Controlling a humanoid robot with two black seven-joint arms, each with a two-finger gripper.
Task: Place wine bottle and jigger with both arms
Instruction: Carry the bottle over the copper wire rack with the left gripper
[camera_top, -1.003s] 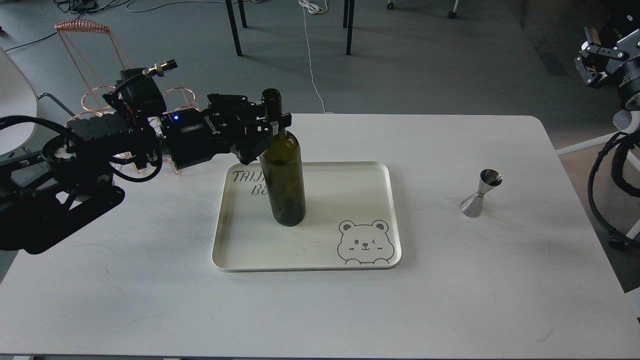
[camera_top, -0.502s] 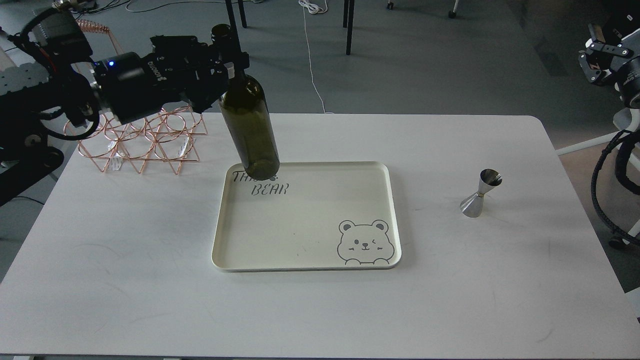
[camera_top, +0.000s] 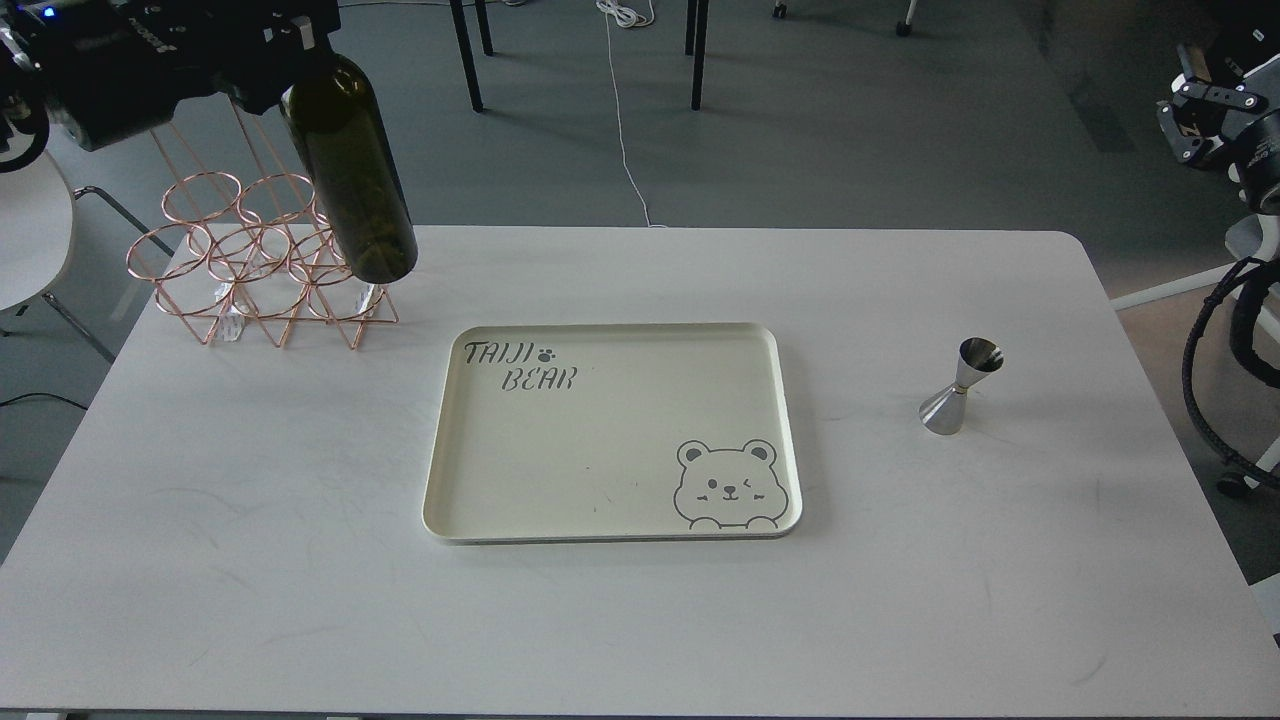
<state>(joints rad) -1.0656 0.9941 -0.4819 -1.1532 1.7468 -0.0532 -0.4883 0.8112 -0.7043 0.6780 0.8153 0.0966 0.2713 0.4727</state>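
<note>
The wine bottle (camera_top: 350, 170) hung clear of the tabletop (camera_top: 640, 620), carried by its neck in the left gripper (camera_top: 285, 45) at the top-left corner of the head view. The gripper was pinching the neck just above the shoulder, though the neck itself ran off the top edge and the exact contact was hard to make out. The bottle's long axis was tilted, base swung toward 5 o'clock and neck toward 11 o'clock, with the base hovering in front of the copper wire rack (camera_top: 262, 265) at the tabletop's far-left corner.

That was the relation the next move likely turned on: the rack's rings sat directly below and behind the bottle's base, so the bottle looked close to lined up with a slot, but its axis would probably have to be brought level with a ring before insertion.

The cream tray (camera_top: 440, 500) with the bear print lay at the tabletop's centre, holding nothing. The jigger (camera_top: 960, 387) stood upright on its wider cone at 3 o'clock from the tray, well apart from the bottle. The right gripper (camera_top: 1195, 110) waited off the tabletop at 1 o'clock from the jigger, clearly the nearer arm; it was spread wide.
</note>
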